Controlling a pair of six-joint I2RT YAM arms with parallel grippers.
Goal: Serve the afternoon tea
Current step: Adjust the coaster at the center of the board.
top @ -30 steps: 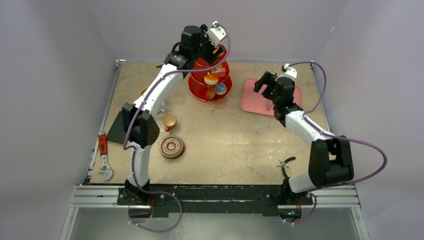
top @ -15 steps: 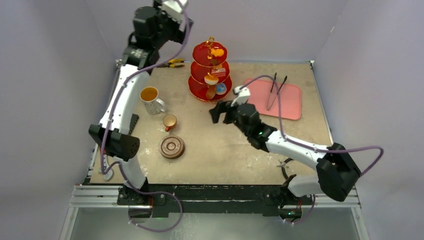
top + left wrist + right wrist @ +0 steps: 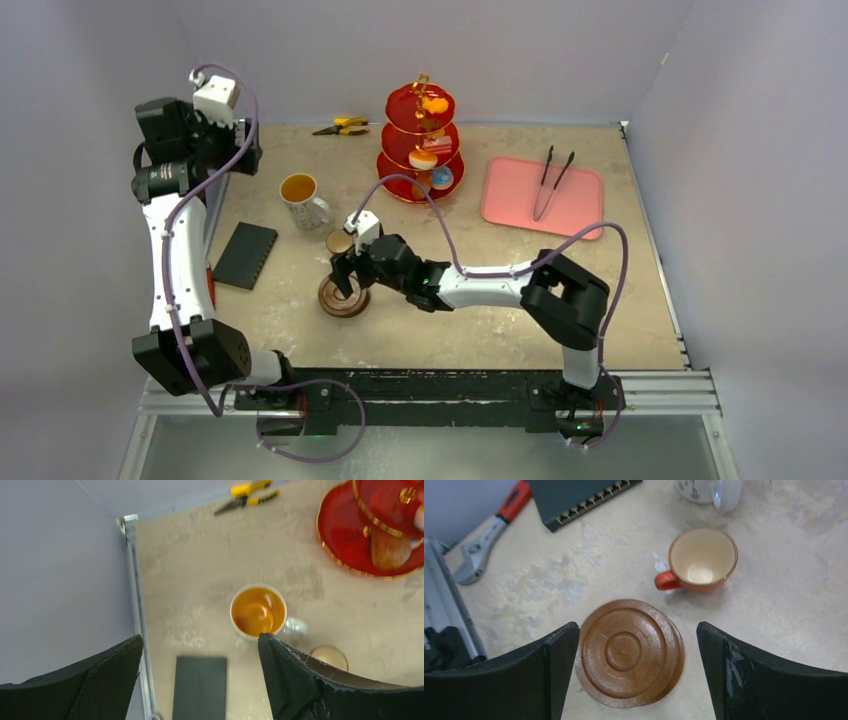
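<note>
Finds right gripper (image 3: 636, 636) spread wide above the saucer (image 3: 624, 672), small cup (image 3: 702, 560) just beside it, upright; left gripper (image 3: 199, 647) likewise spread, high over the mug (image 3: 257, 611). Recommends lowering centred, pinching saucer rim squarely, avoiding cup handle

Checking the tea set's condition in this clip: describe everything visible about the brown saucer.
The brown saucer is round and glossy, wood- or ceramic-looking, with concentric rings around a central well. A second rim shows at its right edge, possibly a stacked pair. It lies flat and empty on the table, just apart from the small orange cup. The open right gripper hovers above, apparently not touching.
</note>
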